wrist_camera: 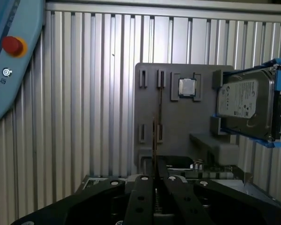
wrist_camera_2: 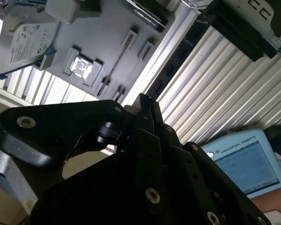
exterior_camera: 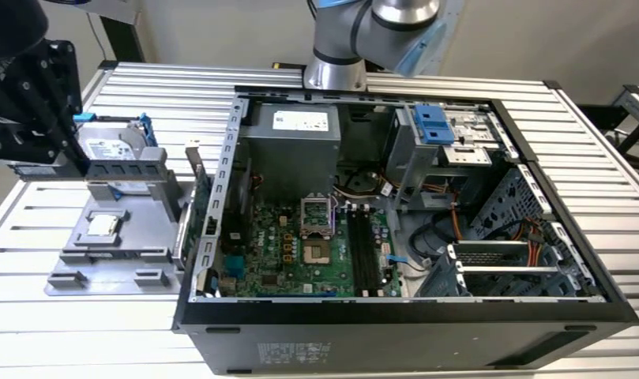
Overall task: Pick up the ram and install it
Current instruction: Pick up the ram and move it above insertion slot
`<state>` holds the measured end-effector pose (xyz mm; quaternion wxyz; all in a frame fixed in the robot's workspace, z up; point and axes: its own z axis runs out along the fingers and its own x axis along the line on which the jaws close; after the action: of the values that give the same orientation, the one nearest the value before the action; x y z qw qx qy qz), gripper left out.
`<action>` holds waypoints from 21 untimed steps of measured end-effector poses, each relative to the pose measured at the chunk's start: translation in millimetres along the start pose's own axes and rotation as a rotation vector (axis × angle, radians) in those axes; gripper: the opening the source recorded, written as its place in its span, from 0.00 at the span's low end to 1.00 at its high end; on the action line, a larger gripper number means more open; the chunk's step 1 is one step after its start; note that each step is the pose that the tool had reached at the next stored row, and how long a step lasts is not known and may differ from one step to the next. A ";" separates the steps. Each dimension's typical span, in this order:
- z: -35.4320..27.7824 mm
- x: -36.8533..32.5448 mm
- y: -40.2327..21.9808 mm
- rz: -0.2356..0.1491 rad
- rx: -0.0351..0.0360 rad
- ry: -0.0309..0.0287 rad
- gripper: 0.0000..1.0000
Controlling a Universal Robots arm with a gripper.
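My gripper [exterior_camera: 58,160] hangs above the grey fixture tray [exterior_camera: 119,237] at the exterior view's left, beside the open computer case [exterior_camera: 404,316]. It is shut on the ram [exterior_camera: 35,168], a thin dark stick held level under the fingers. In the first wrist view the ram [wrist_camera: 154,138] shows edge-on, sticking out from between the closed fingers [wrist_camera: 141,187] over the tray [wrist_camera: 187,126]. The second wrist view has the gripper [wrist_camera_2: 145,105] closed, with the tray [wrist_camera_2: 107,37] beyond it. The motherboard's long black slots [exterior_camera: 363,253] lie inside the case.
On the tray stand a silver hard drive in a blue frame [wrist_camera: 246,101] and a small square chip [wrist_camera: 187,87]. A card stands upright at the case's wall [exterior_camera: 196,213]. The arm's base [exterior_camera: 335,71] is behind the case. A tablet [wrist_camera_2: 243,161] lies near the table.
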<state>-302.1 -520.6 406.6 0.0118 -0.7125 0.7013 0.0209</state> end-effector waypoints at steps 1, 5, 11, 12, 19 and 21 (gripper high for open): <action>-0.1 0.1 -4.1 0.000 0.0000 0.0000 0.00; -0.2 0.3 -18.3 0.002 0.0002 -0.0001 0.00; 0.0 0.4 -29.1 0.024 0.0011 -0.0003 0.00; 0.0 0.4 -31.5 0.026 0.0013 -0.0003 0.00; -0.1 0.7 -47.9 0.034 0.0016 -0.0004 0.00; -0.1 0.7 -51.3 0.034 0.0016 -0.0005 0.00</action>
<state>-250.8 -520.5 406.0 0.0122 -0.7002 0.7135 0.0207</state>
